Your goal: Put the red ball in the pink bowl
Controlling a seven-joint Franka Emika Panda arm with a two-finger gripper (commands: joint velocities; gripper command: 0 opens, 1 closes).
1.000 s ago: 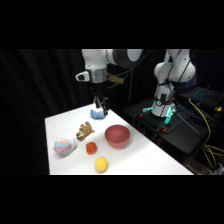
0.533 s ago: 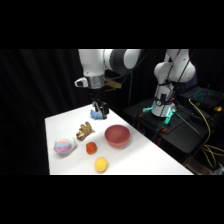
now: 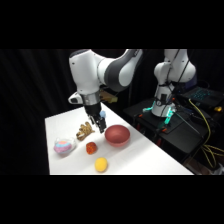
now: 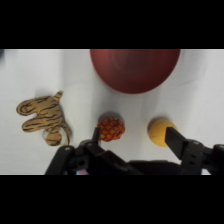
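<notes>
Hovering above the middle of the table (image 3: 150,155), the gripper (image 4: 134,136) hangs with its fingers spread apart and nothing between them, one fingertip just beside the red ball (image 4: 110,127) and the other overlapping the yellow ball (image 4: 159,131) in the wrist view. The red ball (image 3: 91,147) sits loose on the bare tabletop, near the table's centre, between the bowl (image 3: 117,134) on the side toward the far right edge and the striped ball (image 3: 63,146) toward the left edge; it is close to the bowl but not touching it. A tiger-striped toy (image 4: 44,118) lies a little way off on the far side, and the yellow ball (image 3: 101,164) rests nearer the front edge. From the wrist view the bowl (image 4: 135,70) lies straight ahead of the red ball, its hollow looking empty. To do this step well, I would judge the gripper should shift sideways so the red ball lies squarely between the two fingers rather than beside one, keeping the other finger clear of the yellow ball so it is not nudged or caught by mistake, then come straight down and close gently across the ball's widest part, since a round ball may roll or squirt out of an off-centre pinch. The carry to the bowl looks short, and a low release over its middle should keep the ball from bouncing out. No brand, label or writing can be read on anything here.
</notes>
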